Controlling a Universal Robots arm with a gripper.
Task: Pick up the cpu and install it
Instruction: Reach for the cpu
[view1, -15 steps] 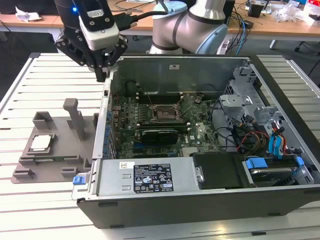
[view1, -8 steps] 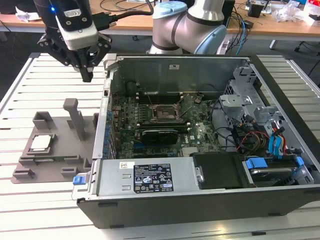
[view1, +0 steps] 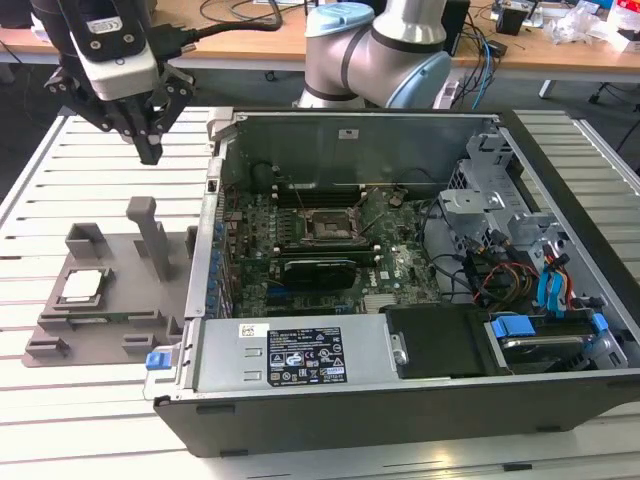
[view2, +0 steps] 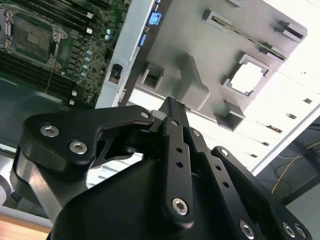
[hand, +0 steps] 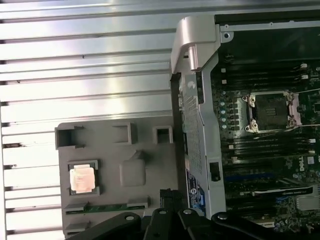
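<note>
The cpu (view1: 82, 287) is a small silver-topped square lying flat in a recess of a grey holder plate (view1: 120, 325) at the exterior view's left, beside the open computer case. It also shows in both wrist views, as the cpu (hand: 82, 178) and, washed out bright, the cpu (view2: 248, 79). My gripper (view1: 150, 152) hangs well above the slatted table, beyond the holder and apart from the chip. Its black fingertips (view2: 170, 104) are pressed together with nothing between them. The motherboard socket (view1: 328, 226) sits bare inside the case, with its metal frame around it.
The open computer case (view1: 400, 385) lies on its side with tall metal walls, a power supply at the front and drive bays with cables (view1: 520, 270) at the exterior view's right. Upright grey posts (view1: 150, 232) rise from the holder plate. The robot arm's base (view1: 375, 50) stands behind the case.
</note>
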